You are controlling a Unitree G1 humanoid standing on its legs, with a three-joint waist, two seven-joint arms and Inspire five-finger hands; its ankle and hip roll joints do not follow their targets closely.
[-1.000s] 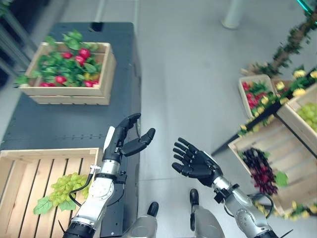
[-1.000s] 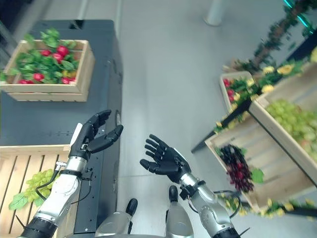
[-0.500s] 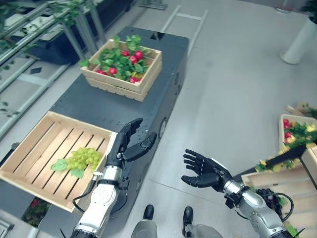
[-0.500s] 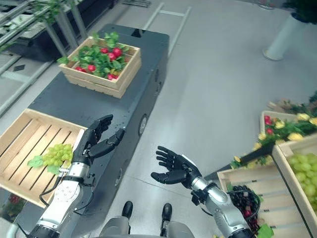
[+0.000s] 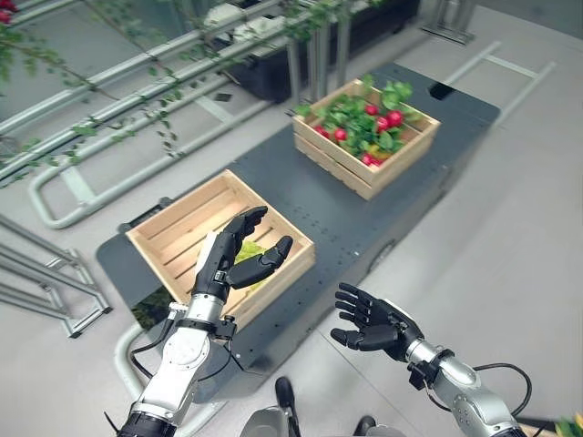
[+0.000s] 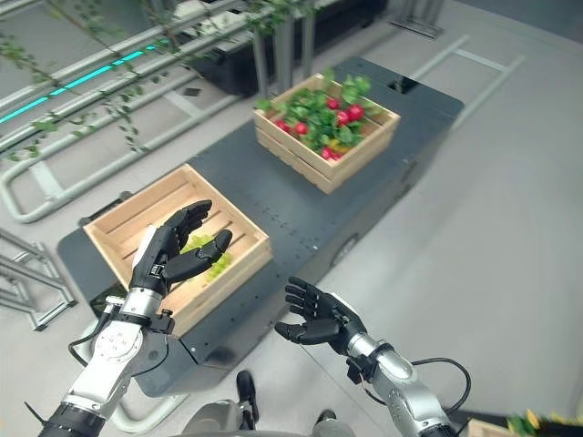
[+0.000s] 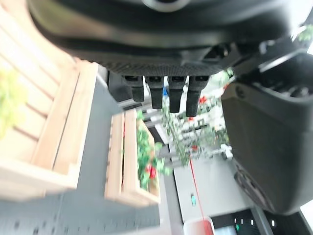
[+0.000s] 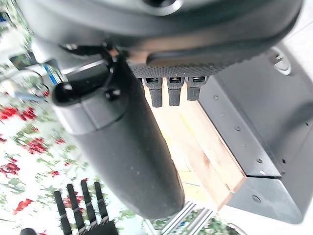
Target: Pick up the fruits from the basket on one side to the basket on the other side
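Above the near crate (image 5: 173, 238) we hold our left hand (image 5: 239, 255) wide and empty, grapes (image 6: 206, 250) just beneath; our right hand (image 5: 372, 320), also wide, hangs off the bench (image 5: 319, 205).

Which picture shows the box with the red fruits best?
The right eye view: the whole crate of red fruits sits unblocked on the dark platform. The left eye view matches it. The left wrist view shows it sideways and blurred.

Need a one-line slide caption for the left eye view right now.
Both hands open and empty: left hand over the near crate holding green grapes, right hand above the floor; radish crate beyond.
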